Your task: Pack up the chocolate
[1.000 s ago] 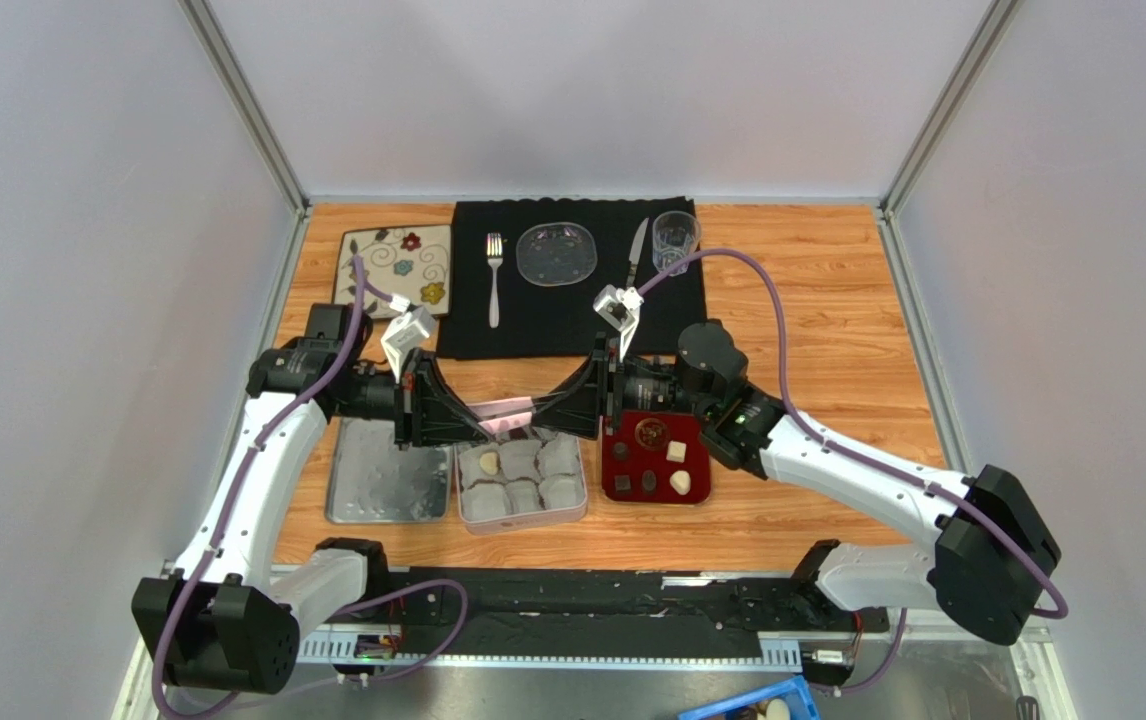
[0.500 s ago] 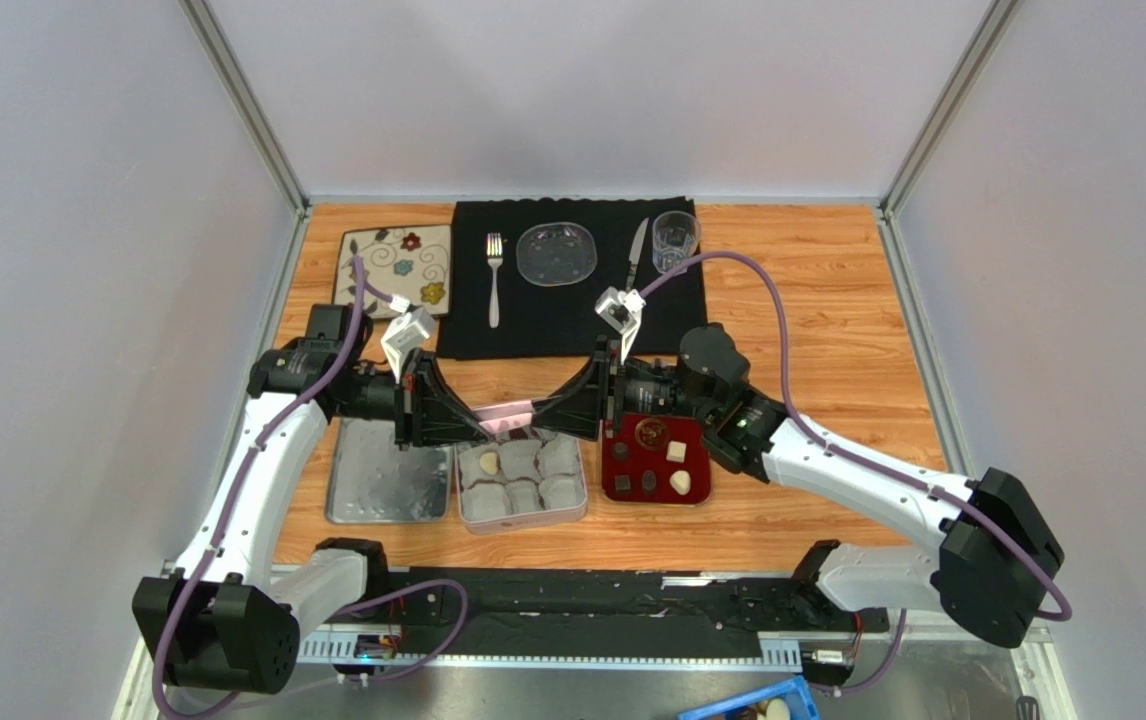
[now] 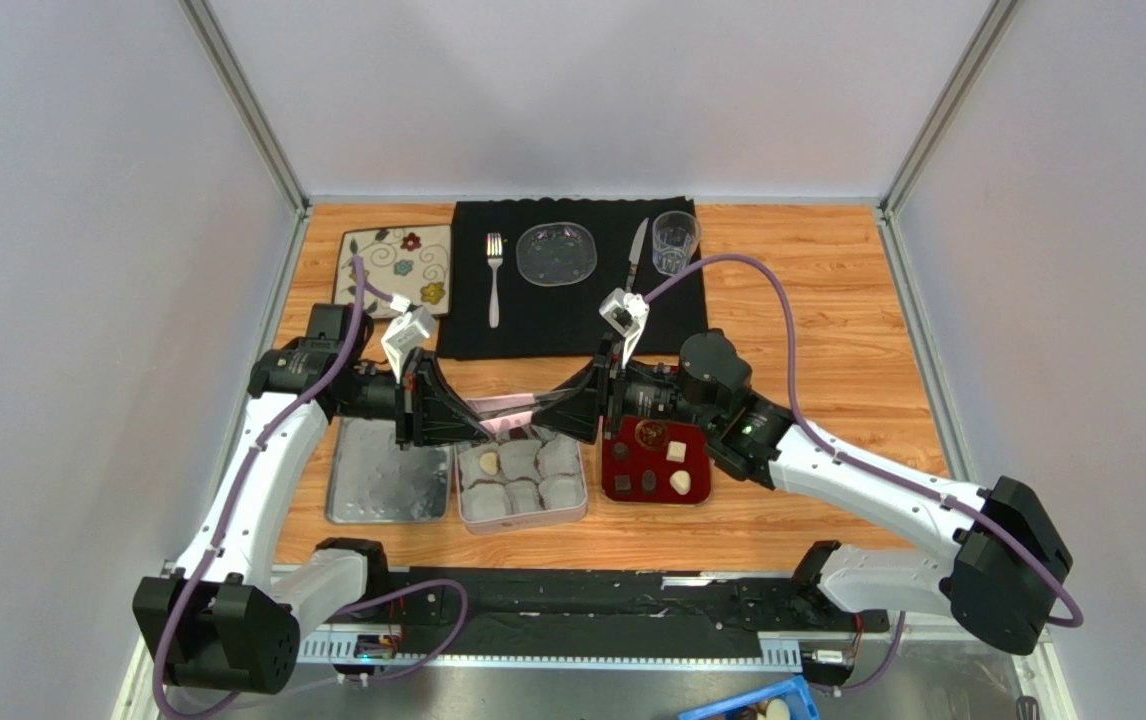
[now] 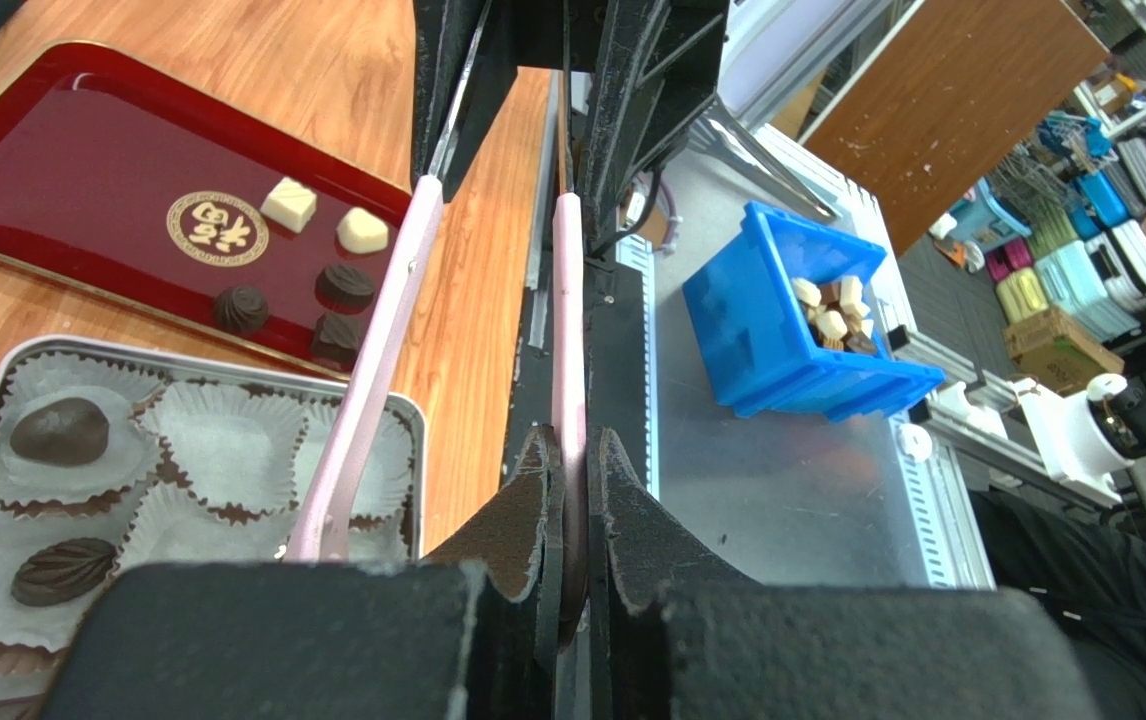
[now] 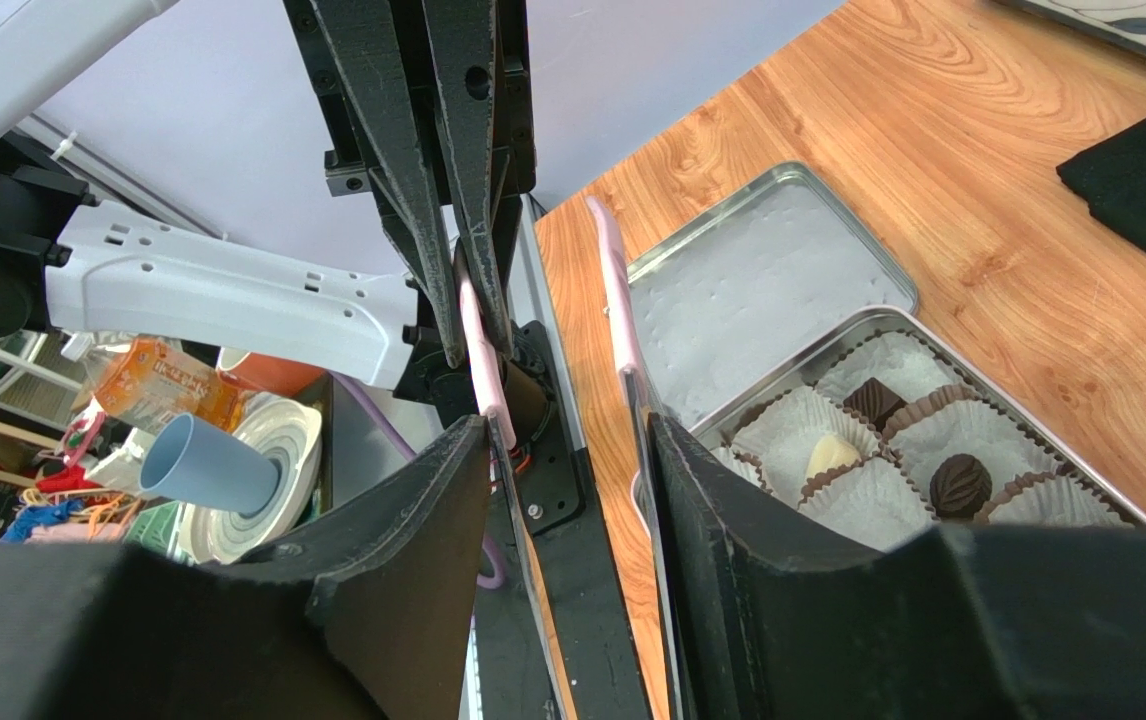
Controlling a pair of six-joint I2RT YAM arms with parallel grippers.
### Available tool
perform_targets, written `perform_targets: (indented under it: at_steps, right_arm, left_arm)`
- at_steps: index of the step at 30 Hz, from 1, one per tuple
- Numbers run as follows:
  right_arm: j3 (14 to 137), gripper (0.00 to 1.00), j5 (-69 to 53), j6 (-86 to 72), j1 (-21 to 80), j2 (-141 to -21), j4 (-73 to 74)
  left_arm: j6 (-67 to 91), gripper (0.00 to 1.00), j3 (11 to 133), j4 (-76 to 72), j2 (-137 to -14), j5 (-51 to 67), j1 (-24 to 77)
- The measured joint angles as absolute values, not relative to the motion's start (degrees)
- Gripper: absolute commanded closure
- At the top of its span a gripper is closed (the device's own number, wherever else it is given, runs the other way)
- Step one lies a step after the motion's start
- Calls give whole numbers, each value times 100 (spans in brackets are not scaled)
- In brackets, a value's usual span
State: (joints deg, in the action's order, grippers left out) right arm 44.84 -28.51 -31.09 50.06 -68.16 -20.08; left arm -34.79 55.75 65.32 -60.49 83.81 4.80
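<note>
Top view: left end effector [image 3: 474, 425] and right end effector [image 3: 554, 425] nose to nose above the far side of the tin [image 3: 522, 519], pink tongs [image 3: 513, 407] bridging them and covering that rim. Part of the chocolate [image 3: 675, 449] on the red tray [image 3: 696, 468] just right of the tin, part in the tin's paper cups [image 3: 557, 458]. Shallow silver lid [image 3: 384, 473] left of the tin. Farther back, a black mat [image 3: 572, 323] with fork [image 3: 495, 278], glass plate [image 3: 557, 252], knife [image 3: 636, 255] and tumbler [image 3: 672, 237], a floral coaster [image 3: 396, 270] beside it, all on the wooden surface [image 3: 835, 300]

Left wrist view: clenched on one arm of the tongs, the other arm slanting free across the tin's corner. Five pieces on the tray, two dark ones in the cups. Blue bin [image 4: 775, 323] beyond the surface edge

Right wrist view: fingers parted, bracketing both tong arms, one against each inner face, not grasping them. Opposite black fingers blocking the upper middle. Off to the right, three pieces showing in the cups
</note>
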Motion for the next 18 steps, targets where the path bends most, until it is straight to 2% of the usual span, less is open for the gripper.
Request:
perform_targets:
  at_steps: [18]
  right_arm:
    - [4484,57,-2720,-3024,5022,-6709,-2047]
  left_arm:
    - [-3479,99,5575,6539,-6051,8418,491]
